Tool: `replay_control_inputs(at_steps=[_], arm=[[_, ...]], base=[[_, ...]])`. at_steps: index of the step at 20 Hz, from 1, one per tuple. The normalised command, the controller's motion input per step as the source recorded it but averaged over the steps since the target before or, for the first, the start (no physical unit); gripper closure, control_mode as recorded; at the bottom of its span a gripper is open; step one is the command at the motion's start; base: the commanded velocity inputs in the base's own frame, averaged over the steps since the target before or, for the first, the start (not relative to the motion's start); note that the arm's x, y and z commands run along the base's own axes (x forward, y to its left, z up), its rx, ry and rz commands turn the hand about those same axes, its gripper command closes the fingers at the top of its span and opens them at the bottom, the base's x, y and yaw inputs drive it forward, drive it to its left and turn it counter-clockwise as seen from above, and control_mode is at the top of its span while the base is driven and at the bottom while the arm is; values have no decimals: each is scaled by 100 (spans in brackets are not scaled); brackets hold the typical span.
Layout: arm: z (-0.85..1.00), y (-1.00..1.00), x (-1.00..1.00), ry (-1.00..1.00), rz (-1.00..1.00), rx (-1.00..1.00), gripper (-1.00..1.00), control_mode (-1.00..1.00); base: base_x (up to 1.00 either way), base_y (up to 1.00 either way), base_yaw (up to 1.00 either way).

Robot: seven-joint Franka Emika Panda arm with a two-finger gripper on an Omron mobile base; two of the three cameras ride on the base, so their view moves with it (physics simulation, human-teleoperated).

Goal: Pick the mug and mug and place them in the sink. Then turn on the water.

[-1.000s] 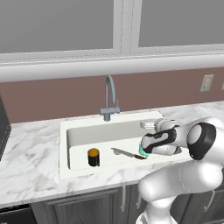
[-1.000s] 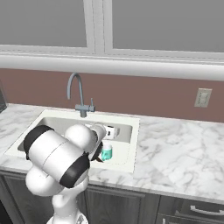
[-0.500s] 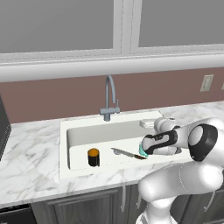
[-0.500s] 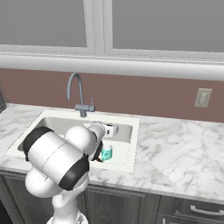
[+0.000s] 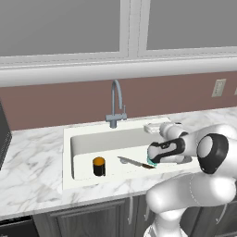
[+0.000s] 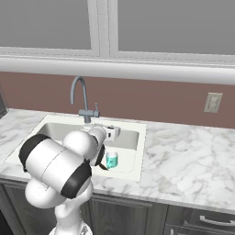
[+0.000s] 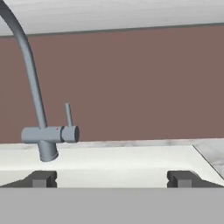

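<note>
Both mugs are sitting in the sink (image 5: 69, 152): the black mug (image 5: 98, 166) at the left, the teal mug (image 6: 111, 159) at the right. The gripper (image 7: 111, 178), fingers wide apart and holding nothing, is facing the faucet (image 7: 46, 131) to reach its lever (image 7: 68, 114).

sink (image 5: 83, 139): white basin, plain
desk (image 5: 32, 171): white-grey marble, veined, all round the sink
black mug (image 5: 98, 166): black outside, orange inside, in the sink
teal mug (image 6: 111, 159): teal, white inside, in the sink
faucet (image 7: 48, 135): grey metal, behind the sink
wall (image 7: 140, 83): brown-red above the sink
cabinets (image 5: 92, 217): dark grey beneath the sink
</note>
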Motion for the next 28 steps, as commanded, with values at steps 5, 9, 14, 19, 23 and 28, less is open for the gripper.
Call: replay_control_inputs(at_steps=[5, 9, 14, 19, 23, 28], arm=[[10, 34, 0, -3, 0, 0, -100, -100], [11, 27, 0, -5, 0, 0, -100, -100], [0, 28, 0, -9, 0, 0, -100, -100], [0, 31, 0, -9, 0, 0, -100, -100], [0, 36, 0, -8, 0, 0, -100, -100], [0, 31, 0, -7, 0, 0, -100, -100]], base=[[0, 0, 0], [0, 0, 0], [0, 0, 0], [0, 0, 0], [0, 0, 0], [0, 0, 0]])
